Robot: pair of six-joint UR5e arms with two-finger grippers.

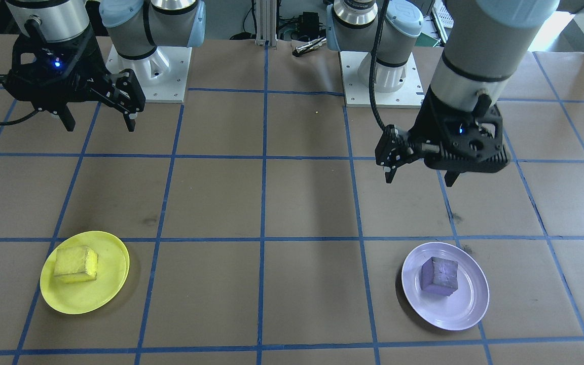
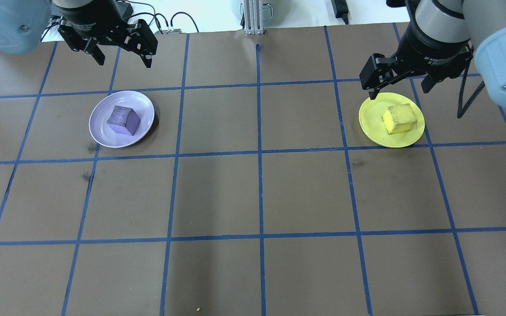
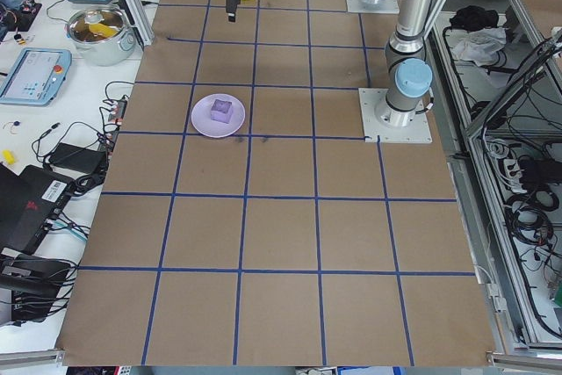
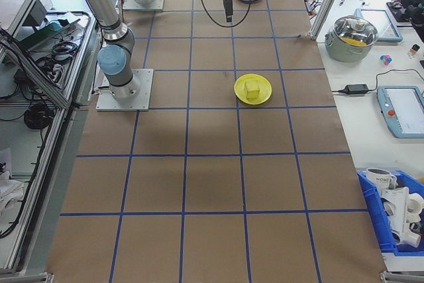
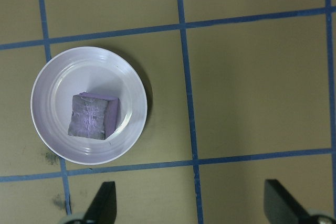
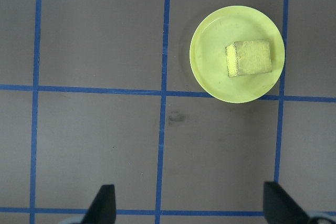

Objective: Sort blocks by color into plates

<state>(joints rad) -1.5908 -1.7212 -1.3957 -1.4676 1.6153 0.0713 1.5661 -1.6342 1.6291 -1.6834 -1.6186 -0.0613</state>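
We are viewing the two blocks, each lying inside the plate of its own colour. The yellow block [image 2: 399,119] is sitting in the yellow plate [image 2: 370,123], slightly off centre toward the plate's far right in the overhead view, with one edge turned at a slant. The pale purple block [image 2: 123,120] is resting near the middle of the lavender plate [image 2: 99,130], also turned at a slant to the grid lines. The two plates are lying well apart, the lavender one on the robot's left side of the bench [image 2: 253,197] and the yellow one on its right. Both plates are sitting on brown paper that is covering the bench and is divided into squares by blue tape lines [image 2: 259,158].

The left tool [image 2: 123,56] is hanging in the air beyond the lavender plate, its two fingers spread wide with nothing between them; in the left wrist view the fingertips [image 5: 103,203] are showing at the bottom corners, far apart. The right tool [image 2: 399,85] is hovering above the far rim of the yellow plate, likewise spread wide and carrying nothing; its fingertips [image 6: 103,203] are framing the bottom of the right wrist view, with the plate up and to the right. Neither tool is touching a block or a plate.

In the side views, a metal pot [image 3: 98,31] and tablet-like devices [image 3: 32,75] are lying on a white side table beside the bench.
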